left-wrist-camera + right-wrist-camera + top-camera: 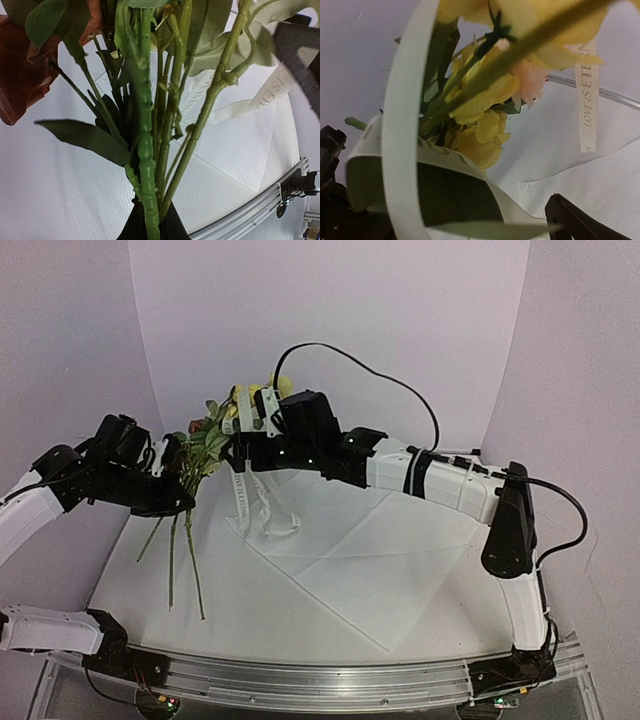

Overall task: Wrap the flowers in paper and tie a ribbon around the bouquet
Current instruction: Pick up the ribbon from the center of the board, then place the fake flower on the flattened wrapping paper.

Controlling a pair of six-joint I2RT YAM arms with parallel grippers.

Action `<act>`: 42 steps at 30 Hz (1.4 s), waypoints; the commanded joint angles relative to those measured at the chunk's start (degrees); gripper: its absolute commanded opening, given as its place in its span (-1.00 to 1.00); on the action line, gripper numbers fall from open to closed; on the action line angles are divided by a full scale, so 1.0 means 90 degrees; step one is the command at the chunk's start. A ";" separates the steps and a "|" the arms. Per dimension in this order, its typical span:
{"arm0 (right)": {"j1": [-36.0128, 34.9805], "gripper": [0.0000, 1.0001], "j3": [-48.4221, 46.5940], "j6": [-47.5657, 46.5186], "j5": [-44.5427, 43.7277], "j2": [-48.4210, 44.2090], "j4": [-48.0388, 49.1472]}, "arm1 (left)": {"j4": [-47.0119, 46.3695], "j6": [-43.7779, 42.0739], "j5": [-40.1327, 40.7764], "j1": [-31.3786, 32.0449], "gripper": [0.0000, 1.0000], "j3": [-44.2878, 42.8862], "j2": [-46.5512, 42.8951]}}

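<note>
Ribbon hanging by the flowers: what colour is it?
Off-white, with faint darker letters printed along it. The ribbon shows best in the right wrist view.

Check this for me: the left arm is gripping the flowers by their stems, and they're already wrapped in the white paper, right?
Not quite. The left end effector does grip the flowers by their stems, but they are bare: the paper lies spread out on the table, not around them, as the top view shows.
</note>
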State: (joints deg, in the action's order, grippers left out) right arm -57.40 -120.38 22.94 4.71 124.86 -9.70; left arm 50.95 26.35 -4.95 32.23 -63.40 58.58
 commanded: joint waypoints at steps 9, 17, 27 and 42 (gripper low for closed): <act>-0.0238 0.09 -0.0113 -0.0073 -0.0855 0.0084 0.0121 | 0.0010 -0.0097 0.0057 0.0023 -1.00 -0.0458 -0.0540; -0.0232 -1.00 0.1068 -0.0096 -0.1821 -0.1208 -0.0016 | -0.0409 0.0357 0.1009 0.0023 -1.00 -0.0023 -0.0527; 0.0049 -1.00 0.2073 -0.0152 -0.4012 -0.3285 -0.1427 | -0.1142 0.0606 0.1748 0.0003 -0.99 0.0447 0.0020; 0.0493 -1.00 0.2821 -0.0903 -0.6212 -0.5629 -0.2813 | -0.2139 -0.0044 0.1259 -0.0153 -1.00 0.0401 0.0776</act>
State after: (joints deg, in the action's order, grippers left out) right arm -52.80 -95.77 17.74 -43.14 79.12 -29.89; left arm 38.04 29.12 8.55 31.35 -56.15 63.53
